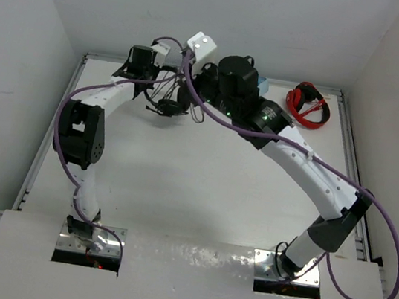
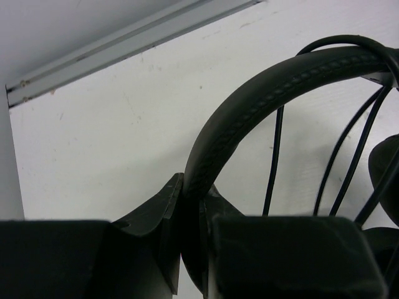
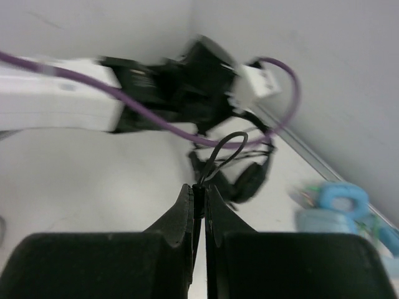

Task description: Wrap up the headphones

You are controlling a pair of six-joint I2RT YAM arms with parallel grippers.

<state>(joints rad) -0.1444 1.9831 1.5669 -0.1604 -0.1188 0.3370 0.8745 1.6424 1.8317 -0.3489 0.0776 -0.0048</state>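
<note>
The black headphones (image 1: 169, 104) are held up at the back of the table, between the two arms. My left gripper (image 2: 192, 187) is shut on their stitched headband (image 2: 249, 112), and several strands of the thin black cable (image 2: 274, 156) hang beside it. My right gripper (image 3: 200, 187) is shut on the cable, and a small loop of cable (image 3: 227, 148) stands up from its tips. The earcups (image 3: 249, 177) hang beyond that loop. In the top view the left gripper (image 1: 155, 81) and the right gripper (image 1: 200, 83) sit close together over the headset.
Red-and-black headphones (image 1: 307, 105) lie at the back right. Light-blue headphones (image 3: 336, 208) lie by the back wall, partly hidden behind the right arm in the top view (image 1: 263, 84). A metal rail (image 2: 124, 47) runs along the table's edge. Purple arm cables (image 1: 212, 114) loop over the headset.
</note>
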